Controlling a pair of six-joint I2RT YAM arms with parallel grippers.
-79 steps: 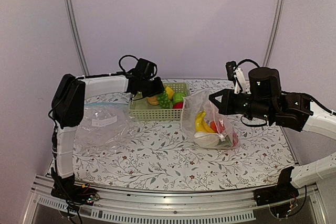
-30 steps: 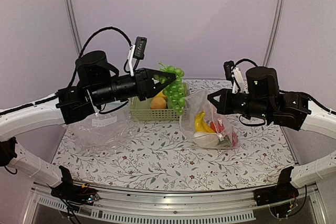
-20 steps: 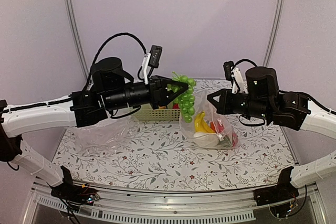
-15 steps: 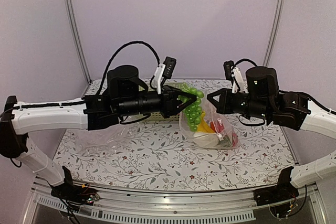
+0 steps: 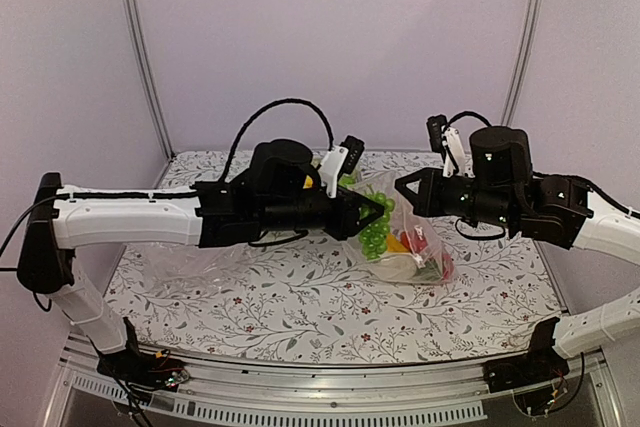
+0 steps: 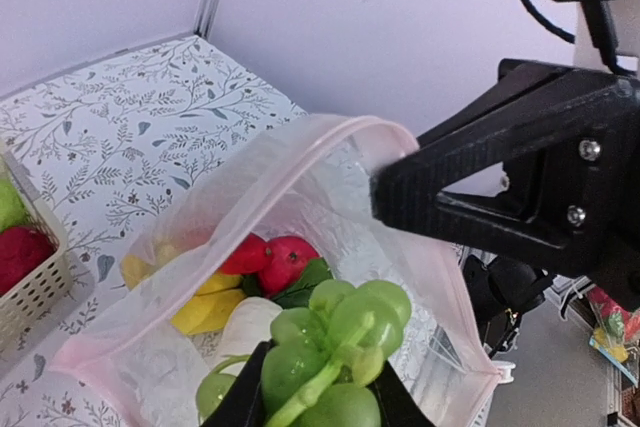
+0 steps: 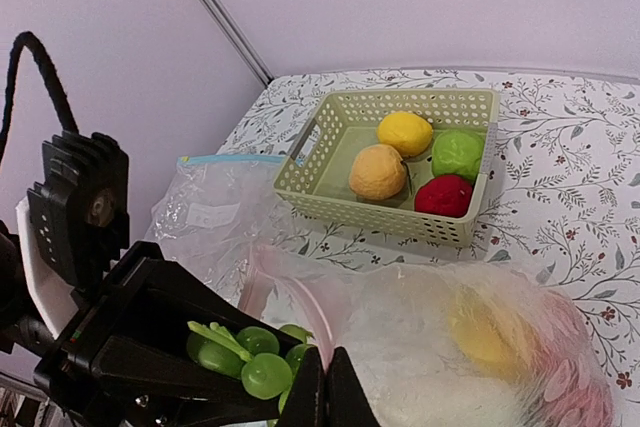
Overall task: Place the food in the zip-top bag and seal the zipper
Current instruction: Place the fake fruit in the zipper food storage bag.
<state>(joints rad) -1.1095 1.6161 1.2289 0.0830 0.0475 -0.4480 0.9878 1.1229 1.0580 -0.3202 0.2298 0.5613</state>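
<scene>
The left gripper [image 5: 378, 211] is clutching one glossy bunch of green grapes [image 6: 335, 345] over the mouth of the clear zip-top bag [image 7: 480, 367]. The right gripper [image 7: 325, 392] is pinching the bag's pink rim. Four fruits [image 7: 378, 172] are sitting in one basket [image 7: 415, 95].

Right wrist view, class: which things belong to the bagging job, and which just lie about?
Job: green grapes, zip-top bag, lemon, peach, green fruit, red fruit.
Lying about: blue-strip bag, basket.

grapes [image 6: 340, 337]: green | zip-top bag [image 7: 400, 327]: clear | zipper [image 6: 300, 132]: pink | banana [image 6: 205, 309]: yellow | basket [image 7: 380, 215]: pale green | lemon [image 7: 405, 132]: yellow | peach [image 7: 378, 172]: orange | apple [image 7: 444, 195]: red | worktop [image 5: 300, 292]: white, grey leafy vine print, red flowers
</scene>
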